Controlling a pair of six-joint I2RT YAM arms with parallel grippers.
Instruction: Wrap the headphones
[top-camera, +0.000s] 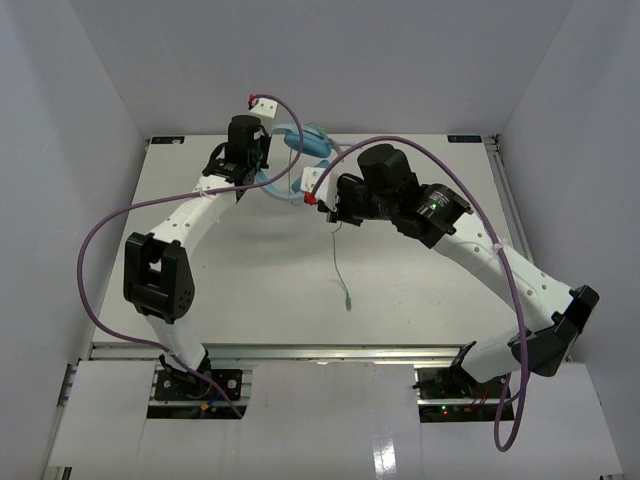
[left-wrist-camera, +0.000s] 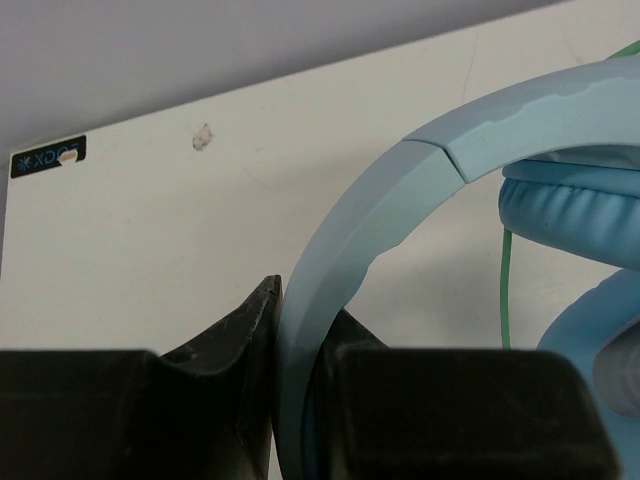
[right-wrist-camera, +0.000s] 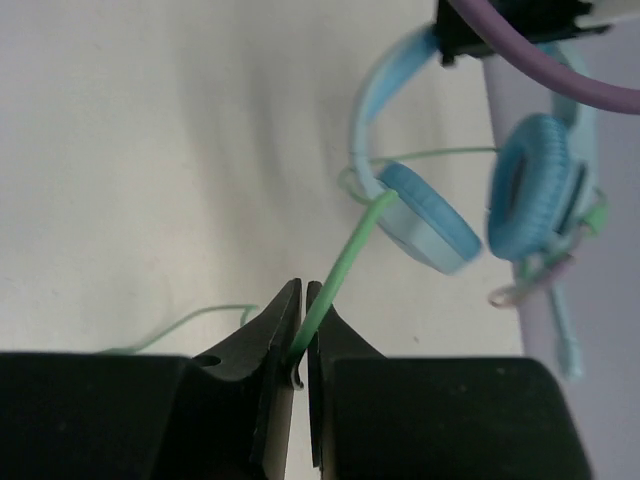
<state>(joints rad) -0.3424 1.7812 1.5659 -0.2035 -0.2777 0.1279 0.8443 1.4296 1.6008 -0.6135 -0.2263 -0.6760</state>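
The light blue headphones (top-camera: 312, 142) are held up at the far middle of the table. My left gripper (left-wrist-camera: 300, 330) is shut on the curved blue headband (left-wrist-camera: 400, 190), and the ear cups (left-wrist-camera: 575, 215) hang to its right. My right gripper (right-wrist-camera: 303, 320) is shut on the thin pale-green cable (right-wrist-camera: 345, 265), which runs slack to the headphones (right-wrist-camera: 430, 215). In the top view the right gripper (top-camera: 335, 212) sits just right of the headphones. The cable's loose end (top-camera: 340, 270) hangs down to its plug (top-camera: 348, 303) on the table.
The white table (top-camera: 250, 290) has white walls on three sides. A thick purple robot cable (top-camera: 100, 260) loops off each arm. A small black label (left-wrist-camera: 47, 157) sits at the table's far left corner.
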